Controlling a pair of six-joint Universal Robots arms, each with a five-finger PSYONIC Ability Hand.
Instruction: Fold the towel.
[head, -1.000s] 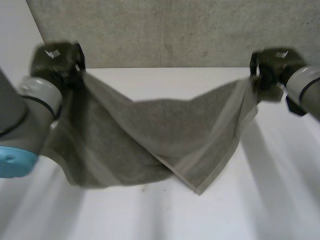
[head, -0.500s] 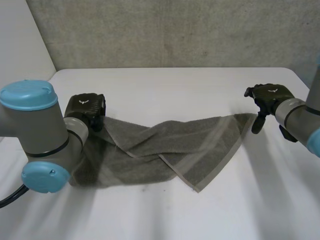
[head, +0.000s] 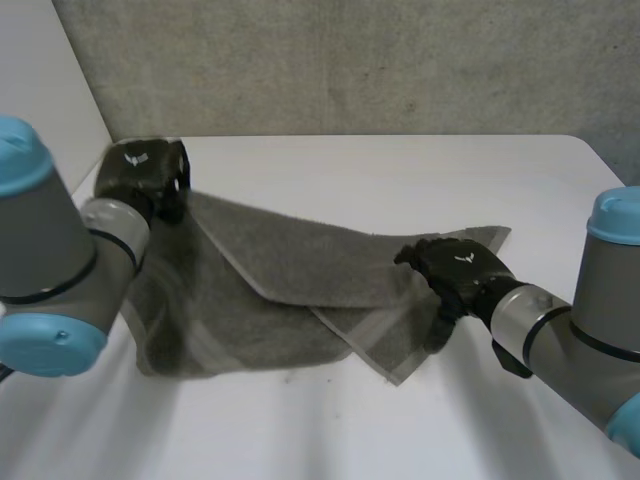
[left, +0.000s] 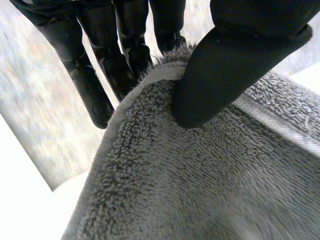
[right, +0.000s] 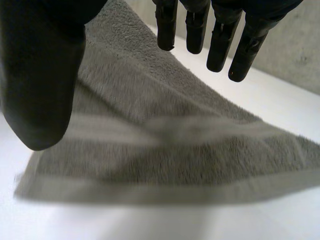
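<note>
Fingers (left: 85, 80) and thumb of the left hand (head: 145, 175) clamp the towel (head: 280, 290) at its far left corner. Fingers (right: 220, 45) of the right hand (head: 460, 272) hang straight and apart above its right edge, holding nothing, with the towel rumpled across the table (head: 400, 170). Judged mid first fold, and the next move calls for the right hand to move left towards the hanging part of the towel; half a second earlier it stood out by the far right corner.

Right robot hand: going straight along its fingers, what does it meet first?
Most likely the towel: the right robot hand is open, fingers aimed down at the striped band by its front corner, with the table right beneath. The gap above the cloth is unclear.
</note>
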